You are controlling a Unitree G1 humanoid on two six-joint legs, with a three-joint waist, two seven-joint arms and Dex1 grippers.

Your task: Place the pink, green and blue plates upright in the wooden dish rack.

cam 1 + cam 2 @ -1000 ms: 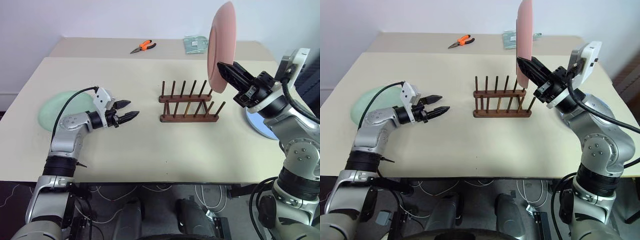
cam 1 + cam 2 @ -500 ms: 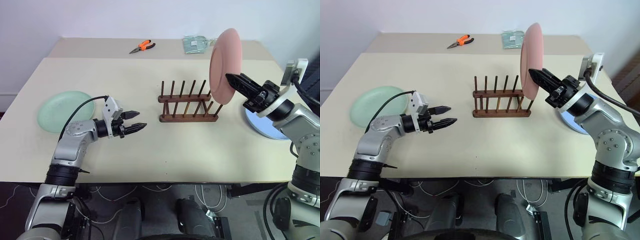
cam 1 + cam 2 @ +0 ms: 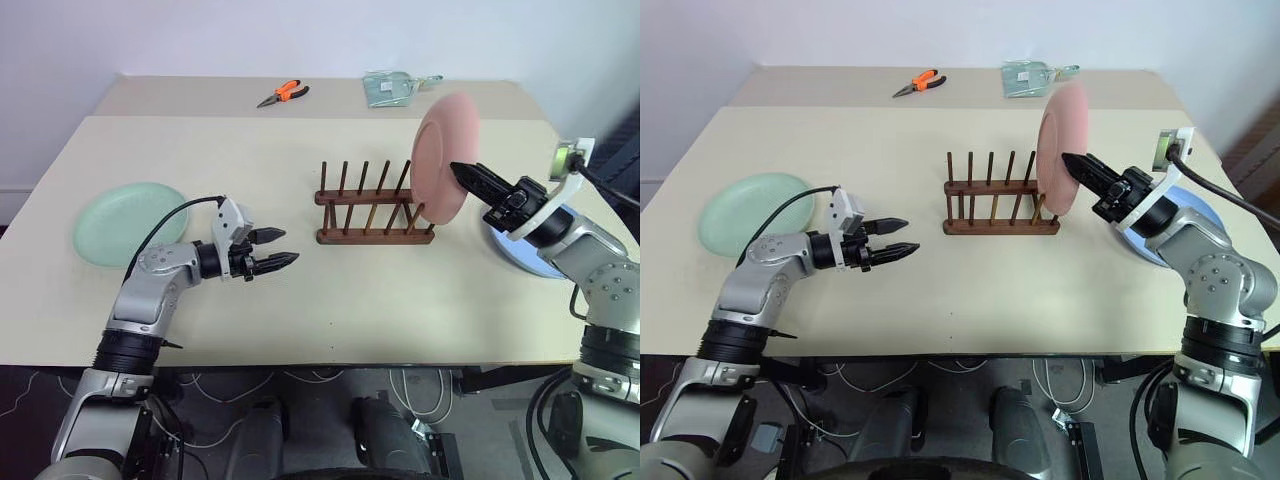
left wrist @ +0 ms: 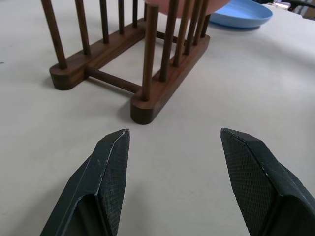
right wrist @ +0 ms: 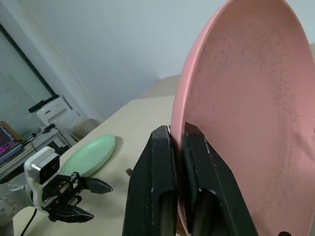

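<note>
Three plates: pink plate point(image 3: 441, 158), green plate point(image 3: 130, 222), blue plate point(image 4: 239, 14) | one rack point(image 3: 374, 209) | right gripper point(image 3: 462, 172) jaws clamp pink | left gripper point(image 3: 282, 248) jaws apart

- No text, label, brand, number or sign can be read on anything in these views.

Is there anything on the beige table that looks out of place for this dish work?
Yes. Orange-handled pliers lie at the table's far edge, a tool unrelated to dishes. Beside them sits a small clear dustpan. Nothing looks spilled or damaged.
</note>
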